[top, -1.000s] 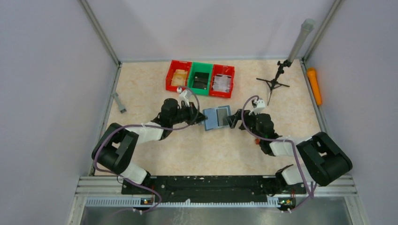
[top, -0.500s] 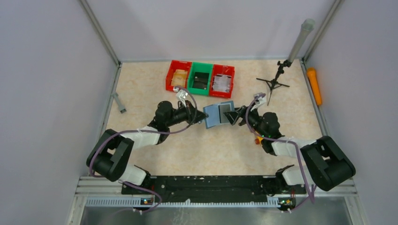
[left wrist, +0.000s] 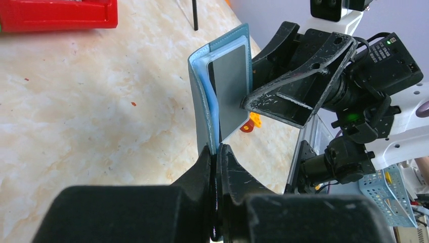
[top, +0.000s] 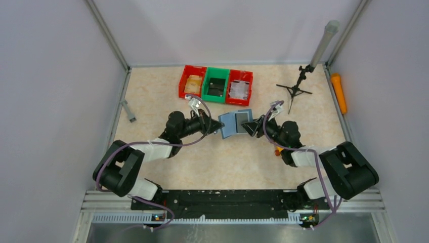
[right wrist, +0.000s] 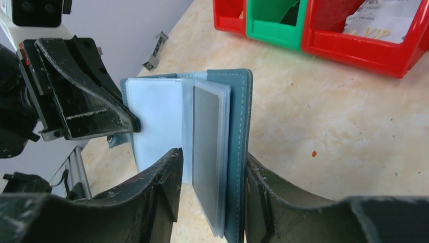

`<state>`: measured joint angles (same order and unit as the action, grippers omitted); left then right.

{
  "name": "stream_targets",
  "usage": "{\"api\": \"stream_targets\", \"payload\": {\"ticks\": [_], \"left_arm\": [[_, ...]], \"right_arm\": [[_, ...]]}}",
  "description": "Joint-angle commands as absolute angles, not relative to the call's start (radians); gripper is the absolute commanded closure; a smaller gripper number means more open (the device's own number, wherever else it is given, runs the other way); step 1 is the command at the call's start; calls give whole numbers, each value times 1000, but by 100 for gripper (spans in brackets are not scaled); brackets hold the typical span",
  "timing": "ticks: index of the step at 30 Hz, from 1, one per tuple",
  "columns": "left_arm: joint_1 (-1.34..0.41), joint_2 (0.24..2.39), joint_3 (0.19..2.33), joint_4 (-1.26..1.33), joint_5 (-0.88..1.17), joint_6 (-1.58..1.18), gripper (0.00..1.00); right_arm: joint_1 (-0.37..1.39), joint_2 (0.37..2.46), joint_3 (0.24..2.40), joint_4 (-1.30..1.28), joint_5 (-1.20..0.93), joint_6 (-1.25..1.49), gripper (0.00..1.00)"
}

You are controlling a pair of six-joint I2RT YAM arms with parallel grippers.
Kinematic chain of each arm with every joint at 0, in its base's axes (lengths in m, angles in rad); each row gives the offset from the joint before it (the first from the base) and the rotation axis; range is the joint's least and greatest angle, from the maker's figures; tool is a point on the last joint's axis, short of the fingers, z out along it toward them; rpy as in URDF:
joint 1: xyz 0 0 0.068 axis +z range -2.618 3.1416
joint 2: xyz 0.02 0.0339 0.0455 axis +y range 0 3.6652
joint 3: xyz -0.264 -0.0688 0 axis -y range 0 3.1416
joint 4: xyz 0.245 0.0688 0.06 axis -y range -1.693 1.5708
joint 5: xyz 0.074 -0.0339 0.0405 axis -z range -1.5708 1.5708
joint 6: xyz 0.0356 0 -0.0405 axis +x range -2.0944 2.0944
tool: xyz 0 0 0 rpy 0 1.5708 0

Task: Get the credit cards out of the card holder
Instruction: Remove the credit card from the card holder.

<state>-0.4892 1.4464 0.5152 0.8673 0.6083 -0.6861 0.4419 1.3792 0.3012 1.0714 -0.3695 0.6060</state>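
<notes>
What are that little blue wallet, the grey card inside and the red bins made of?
The card holder looks like teal leather or imitation leather: matte, stitched along its edge. Its inner pockets look like clear, slightly glossy soft plastic. The credit card seems stiff plastic, matte grey. The red bins look like moulded hard plastic, smooth and shiny.

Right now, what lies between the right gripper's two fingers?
One flap of the card holder, standing on edge, with a grey credit card tucked in it. The right wrist view shows the fingers flanking both.
</notes>
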Motion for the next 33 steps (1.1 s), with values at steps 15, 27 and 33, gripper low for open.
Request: {"api": "stream_targets", "payload": {"ticks": [15, 27, 33], "left_arm": [[-477, 1364, 508, 800, 458, -654, 90], [-482, 1321, 662, 240, -8, -557, 35], [-485, 1230, 562, 437, 172, -527, 40]], "right_arm": [[436, 1448, 353, 1169, -484, 635, 95], [436, 1460, 394, 1035, -424, 622, 100], [435, 1493, 415, 1021, -445, 631, 100]]}}
